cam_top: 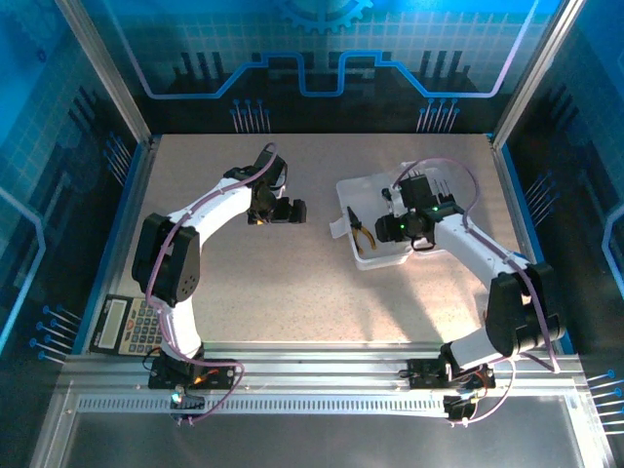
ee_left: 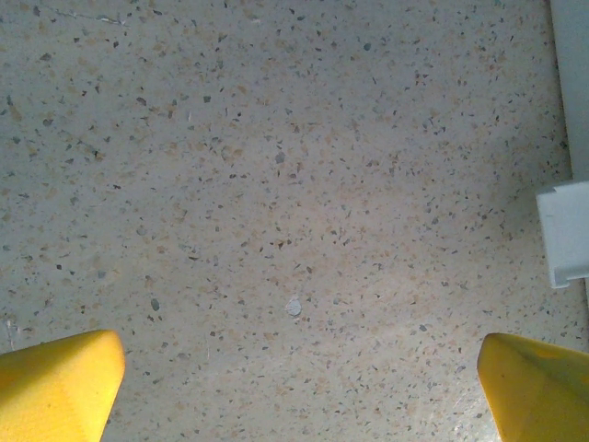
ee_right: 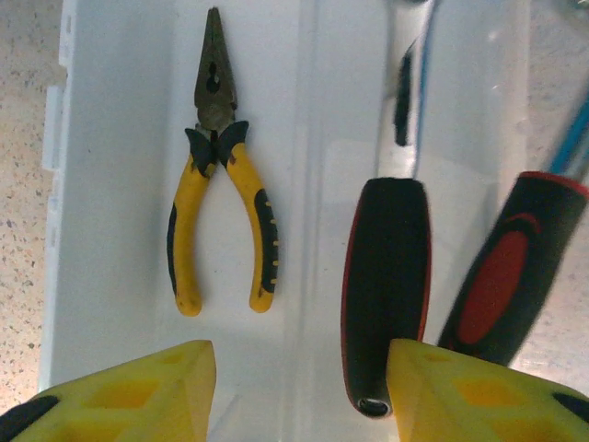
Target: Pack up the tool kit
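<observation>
Over the clear case (ee_right: pixel 120 184) we see our right gripper (ee_right: pixel 299 368) parted, black-handled screwdriver (ee_right: pixel 386 276) lying lengthwise against one finger, seemingly ungripped.

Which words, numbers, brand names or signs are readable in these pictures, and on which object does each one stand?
No text is readable in these pictures.
calculator: key and display markings are too small to read.
pliers: no brand or label visible.
black screwdriver handle and red and black screwdriver handle: no label visible.
back wall: gear and line pattern, no words.
</observation>
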You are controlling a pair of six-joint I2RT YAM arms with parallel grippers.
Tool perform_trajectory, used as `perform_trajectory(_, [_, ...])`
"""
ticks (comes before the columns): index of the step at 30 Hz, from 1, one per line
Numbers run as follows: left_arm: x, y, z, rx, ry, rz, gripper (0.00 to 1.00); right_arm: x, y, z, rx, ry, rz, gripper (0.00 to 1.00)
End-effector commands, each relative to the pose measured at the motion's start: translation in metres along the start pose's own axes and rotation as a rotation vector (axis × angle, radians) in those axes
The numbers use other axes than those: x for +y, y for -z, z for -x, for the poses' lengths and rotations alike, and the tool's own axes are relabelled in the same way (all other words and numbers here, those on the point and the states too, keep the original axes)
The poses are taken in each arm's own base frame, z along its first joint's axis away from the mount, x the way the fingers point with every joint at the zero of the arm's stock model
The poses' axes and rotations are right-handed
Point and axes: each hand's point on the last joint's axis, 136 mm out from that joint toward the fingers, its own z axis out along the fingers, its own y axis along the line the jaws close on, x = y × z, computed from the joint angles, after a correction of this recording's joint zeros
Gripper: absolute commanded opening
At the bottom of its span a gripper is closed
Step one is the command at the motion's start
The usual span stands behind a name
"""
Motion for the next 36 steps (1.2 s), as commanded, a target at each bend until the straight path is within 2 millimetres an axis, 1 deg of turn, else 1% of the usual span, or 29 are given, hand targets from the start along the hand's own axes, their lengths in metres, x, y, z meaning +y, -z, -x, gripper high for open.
perform_trajectory(1, [-0.007,0.012,-0.002,-0.013,-0.017,-0.034,0.99,0.007,0.005,0.007,0.002,-0.017,0.008,0.53])
perform_trajectory(3, [-0.006,0.01,-0.004,-0.01,-0.018,-0.03,0.99,0.006,0.008,0.008,0.005,-0.01,0.003,0.53])
perform_trajectory(7, [-0.005,0.007,-0.007,-0.005,-0.015,-0.032,0.99,0.009,0.007,0.003,0.024,0.004,0.004,0.53])
perform_trajectory(15, [-0.005,0.006,-0.008,-0.004,-0.017,-0.036,0.99,0.021,-0.008,-0.019,0.091,0.015,0.014,0.53])
perform_trajectory(18, [-0.004,0.006,-0.008,-0.001,-0.018,-0.033,0.99,0.028,-0.013,-0.023,0.109,0.021,0.022,0.53])
perform_trajectory(21, [-0.004,0.006,-0.009,-0.001,-0.019,-0.032,0.99,0.038,-0.017,-0.023,0.117,0.034,0.04,0.53])
perform_trajectory(25, [-0.003,0.004,-0.01,0.001,-0.018,-0.033,0.99,0.063,-0.024,-0.018,0.116,0.052,0.086,0.53])
perform_trajectory(33, [-0.001,0.004,-0.011,0.0,-0.017,-0.03,0.99,0.128,-0.047,-0.001,0.138,0.099,0.174,0.51])
perform_trajectory(36, [0.003,0.005,-0.012,0.0,-0.013,-0.025,0.99,0.146,-0.051,0.003,0.142,0.122,0.196,0.51])
